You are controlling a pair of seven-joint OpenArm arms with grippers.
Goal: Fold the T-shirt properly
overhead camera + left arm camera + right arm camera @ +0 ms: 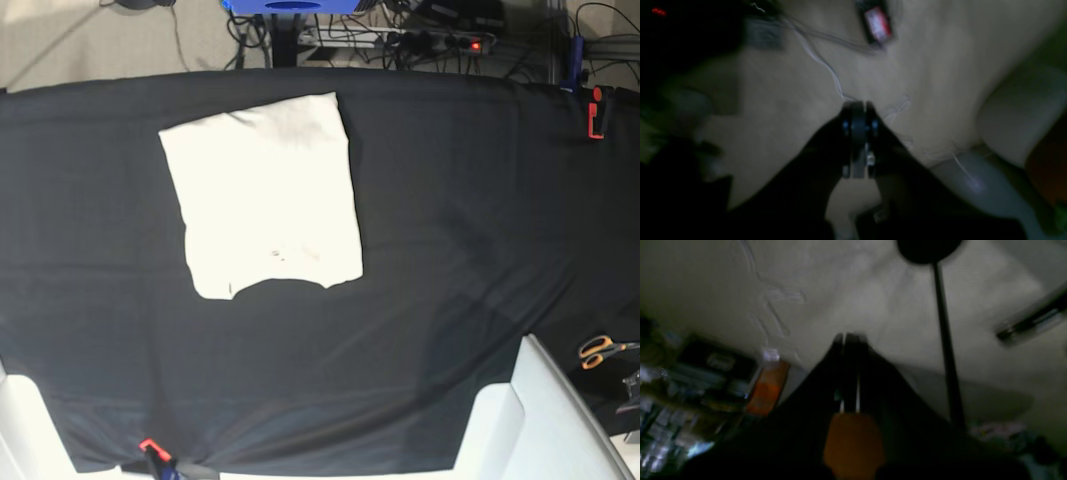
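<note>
Nearest the lens in each wrist view is that arm's own gripper: the left gripper (858, 106) and the right gripper (850, 338) both have their jaws pressed together on nothing, and point away from the worktop at blurred room surfaces.

The T-shirt (265, 205) lies flat on the black tablecloth (450, 230), toward the far left of the worktop in the base view, as a compact, near-rectangular panel with no sleeves sticking out. Its near edge shows a curved notch, and the outline sits slightly skewed. Judging by that shape, the folding looks largely done; perhaps one more halving or a squaring-up remains.

No container shows on the worktop. Orange-handled scissors (600, 350) lie well apart at the right edge.
</note>
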